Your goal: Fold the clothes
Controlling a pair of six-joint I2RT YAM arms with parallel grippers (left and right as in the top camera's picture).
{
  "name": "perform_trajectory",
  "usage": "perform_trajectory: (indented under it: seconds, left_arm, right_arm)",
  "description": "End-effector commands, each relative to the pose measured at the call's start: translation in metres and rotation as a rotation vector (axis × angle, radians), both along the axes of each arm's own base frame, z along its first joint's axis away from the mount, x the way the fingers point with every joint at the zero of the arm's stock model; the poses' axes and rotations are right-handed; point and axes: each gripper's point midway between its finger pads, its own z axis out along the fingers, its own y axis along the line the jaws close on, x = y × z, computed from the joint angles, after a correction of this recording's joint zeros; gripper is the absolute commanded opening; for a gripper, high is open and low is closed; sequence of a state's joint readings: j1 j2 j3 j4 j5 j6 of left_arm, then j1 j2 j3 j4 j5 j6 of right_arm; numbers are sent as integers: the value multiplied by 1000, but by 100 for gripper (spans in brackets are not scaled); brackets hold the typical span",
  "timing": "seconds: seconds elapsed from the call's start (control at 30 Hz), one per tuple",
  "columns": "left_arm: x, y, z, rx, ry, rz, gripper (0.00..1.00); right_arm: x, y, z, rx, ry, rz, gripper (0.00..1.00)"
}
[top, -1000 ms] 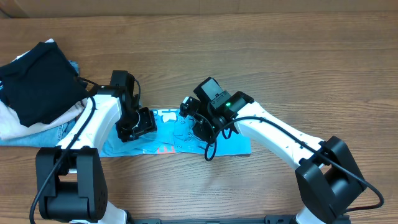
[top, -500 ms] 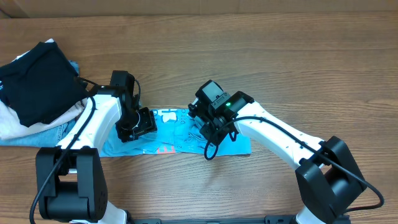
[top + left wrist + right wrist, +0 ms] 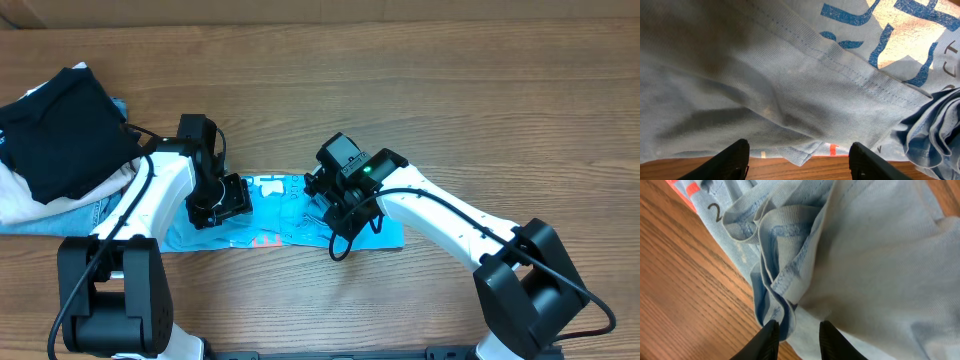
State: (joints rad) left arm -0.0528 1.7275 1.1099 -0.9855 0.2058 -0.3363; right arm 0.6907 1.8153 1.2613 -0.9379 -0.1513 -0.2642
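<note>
The clothes (image 3: 275, 215), a light blue T-shirt with blue and pink lettering, lie as a long strip across the near middle of the table. My left gripper (image 3: 225, 200) rests over the strip's left part. In the left wrist view it (image 3: 800, 162) stands wide open, and a loose corner of cloth (image 3: 799, 152) lies between its fingers, untouched. My right gripper (image 3: 322, 208) is low over the middle of the strip. Its jaws (image 3: 799, 340) are narrowed but apart. A bunched hem fold (image 3: 775, 290) lies against the left finger (image 3: 767, 340).
A black folded garment (image 3: 60, 130) sits at the far left on top of folded denim jeans (image 3: 95, 212) and a pale cloth (image 3: 20, 200). Bare wooden table (image 3: 450, 110) stretches behind and to the right of the shirt.
My right gripper has shifted a little right and toward the near edge along the shirt, and its jaws have narrowed slightly. The left arm has stayed still.
</note>
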Motion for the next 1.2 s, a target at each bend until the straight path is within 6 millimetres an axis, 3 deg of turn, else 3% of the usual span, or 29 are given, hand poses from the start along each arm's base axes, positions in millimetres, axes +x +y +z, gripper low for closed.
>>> perform_trajectory:
  seconds: [0.0, 0.13, 0.37, 0.5, 0.6, 0.73, 0.87, 0.97, 1.17]
  left_arm:
    - [6, -2, 10, 1, -40, -26, 67]
    - [6, -2, 10, 1, -40, -26, 67]
    - [5, -2, 10, 1, -34, -29, 67]
    - [4, -2, 10, 1, -33, -29, 67]
    - [4, -2, 10, 1, -30, -29, 67]
    - [3, -1, 10, 4, -29, -29, 67]
    - [3, -1, 10, 4, -29, -29, 67]
    - [3, 2, 10, 25, -28, -30, 67]
    - [1, 19, 8, 120, -21, -30, 64]
  right_arm:
    - [-7, -1, -17, -17, 34, 28, 30]
    - [5, 9, -25, 12, -5, 39, 30]
    - [32, 35, -17, 120, -134, 92, 29]
    - [46, 46, -11, 163, -195, 91, 35]
    - [48, 48, -9, 174, -205, 88, 35]
    - [37, 39, -15, 135, -151, 89, 35]
    - [29, 32, -14, 105, -112, 88, 47]
    - [39, 32, 2, 85, -142, 62, 52]
    - [79, 15, 58, 7, -329, -157, 55]
